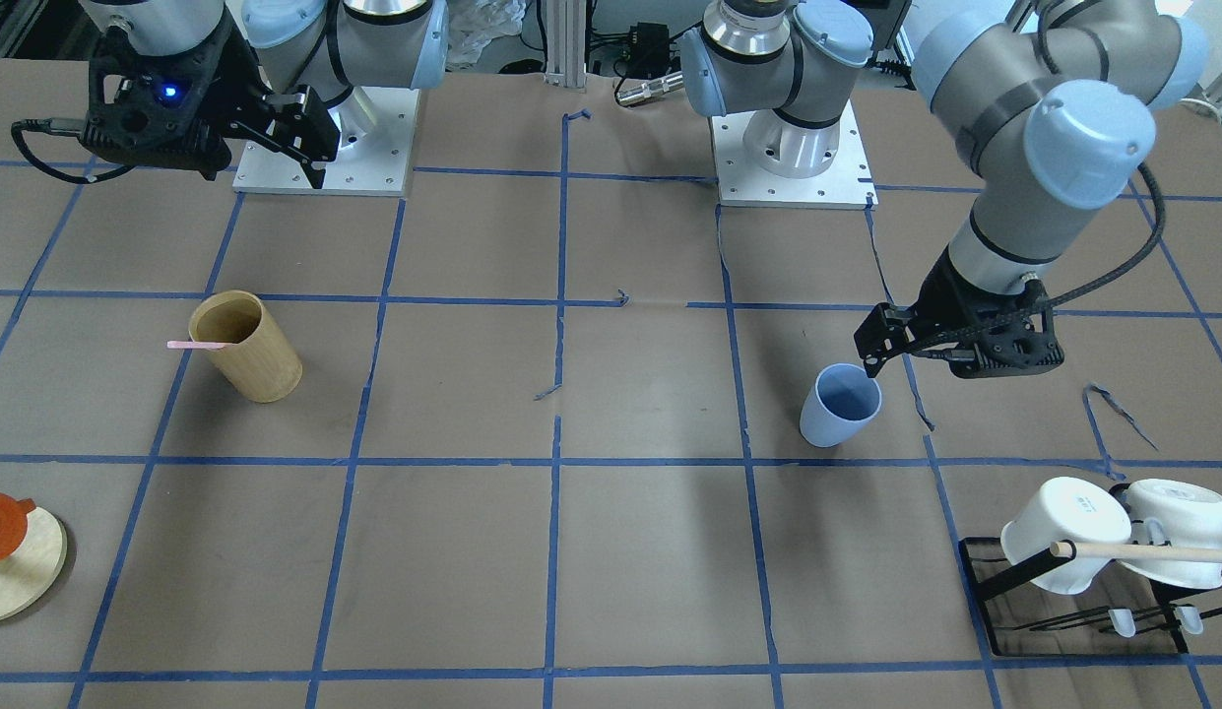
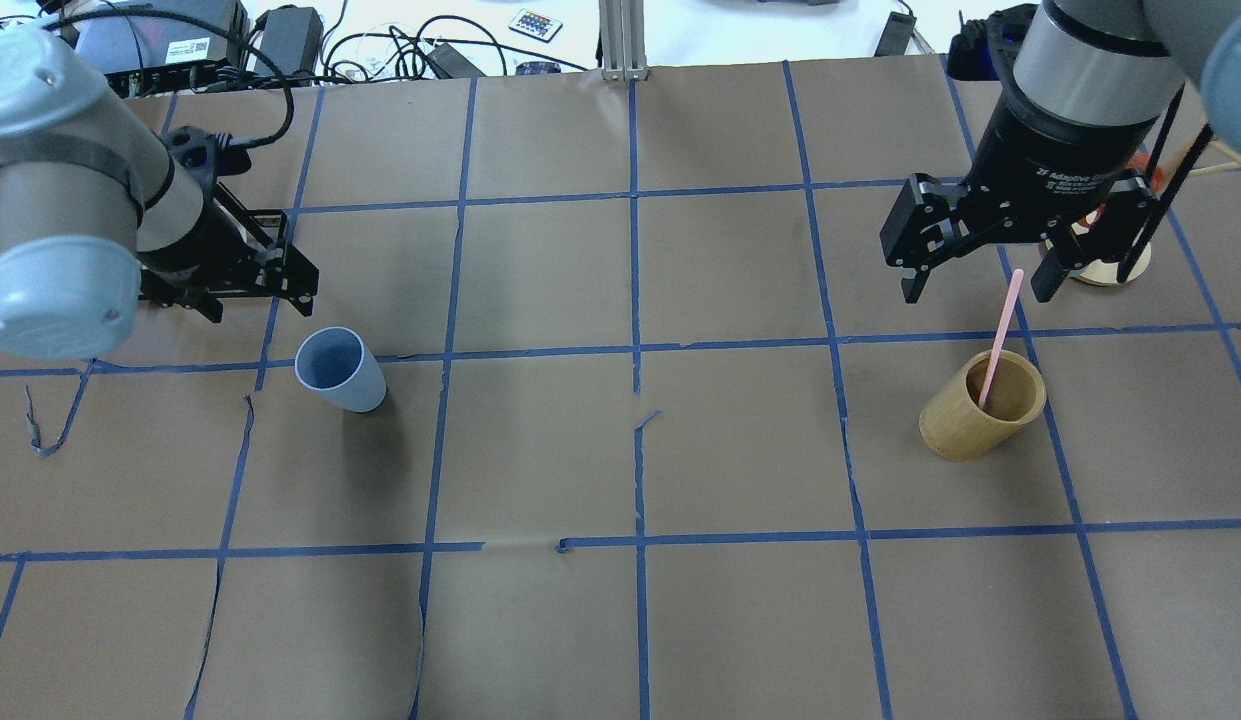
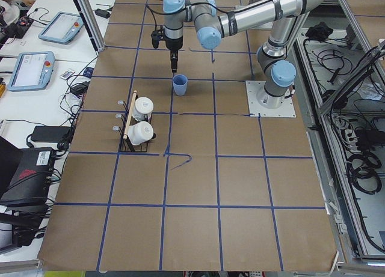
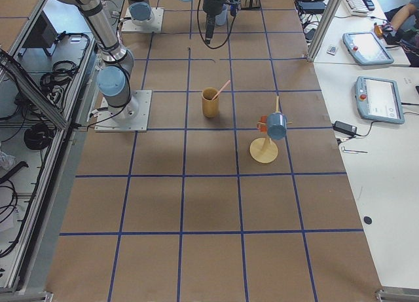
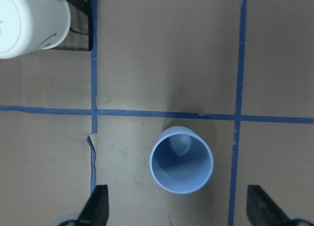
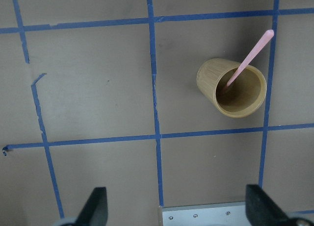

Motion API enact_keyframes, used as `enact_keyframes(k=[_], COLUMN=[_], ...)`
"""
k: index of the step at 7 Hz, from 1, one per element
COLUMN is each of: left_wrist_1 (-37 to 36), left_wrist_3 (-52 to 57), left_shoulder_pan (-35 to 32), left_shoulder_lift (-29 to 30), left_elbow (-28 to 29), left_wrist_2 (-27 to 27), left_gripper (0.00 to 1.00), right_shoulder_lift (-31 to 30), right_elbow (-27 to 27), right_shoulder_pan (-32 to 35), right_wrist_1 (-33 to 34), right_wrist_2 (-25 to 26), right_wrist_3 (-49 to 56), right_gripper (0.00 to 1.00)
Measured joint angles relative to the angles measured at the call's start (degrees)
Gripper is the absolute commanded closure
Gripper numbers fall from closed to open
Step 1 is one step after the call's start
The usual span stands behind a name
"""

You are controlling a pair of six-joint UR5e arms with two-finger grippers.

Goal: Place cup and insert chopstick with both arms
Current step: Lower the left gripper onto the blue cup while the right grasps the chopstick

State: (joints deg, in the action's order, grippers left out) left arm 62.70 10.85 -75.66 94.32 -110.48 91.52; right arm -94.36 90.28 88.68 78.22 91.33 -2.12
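The light-blue cup [image 1: 840,404] stands upright and empty on the table; it also shows in the overhead view [image 2: 340,370] and in the left wrist view [image 5: 181,160]. My left gripper [image 1: 874,345] is open, well above the cup's rim, holding nothing; in the left wrist view its fingers [image 5: 95,206] stand wide on either side of the cup. One pale-pink chopstick [image 2: 1002,330] leans in the tan bamboo cylinder [image 2: 980,410]. My right gripper [image 2: 980,285] hangs open and empty high above it.
A black rack [image 1: 995,576] with two white mugs [image 1: 1063,527] and a long wooden rod [image 1: 1152,553] stands on my left side. A round wooden stand [image 1: 25,566] with an orange piece sits on my far right. The arm bases [image 1: 793,148] are at the back.
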Motion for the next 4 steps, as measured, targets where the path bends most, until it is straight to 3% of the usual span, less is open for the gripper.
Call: enact_keyframes(k=[1, 2, 3, 4], left_wrist_1=[-3.04, -4.31, -4.59, -4.55], left_wrist_3=[0.71, 0.93, 1.04, 1.25], left_shoulder_pan=[0.67, 0.92, 1.0, 1.02], left_shoulder_lift=[0.9, 1.89, 2.87, 3.91], left_elbow=[-2.61, -3.61, -4.11, -4.41], left_wrist_2=[-0.07, -0.14, -0.71, -1.74], left_gripper=[0.09, 0.09, 0.51, 1.0], right_shoulder_lift=[0.32, 0.61, 0.91, 1.04], right_elbow=[0.07, 0.78, 2.72, 5.39], right_shoulder_pan=[-0.38, -0.85, -1.51, -2.13], right_wrist_1=[1.22, 2.99, 5.97, 11.16], right_wrist_2=[0.95, 3.37, 5.48, 6.45], right_wrist_3=[0.13, 0.3, 0.64, 2.22], right_gripper=[0.0, 0.0, 0.0, 0.0])
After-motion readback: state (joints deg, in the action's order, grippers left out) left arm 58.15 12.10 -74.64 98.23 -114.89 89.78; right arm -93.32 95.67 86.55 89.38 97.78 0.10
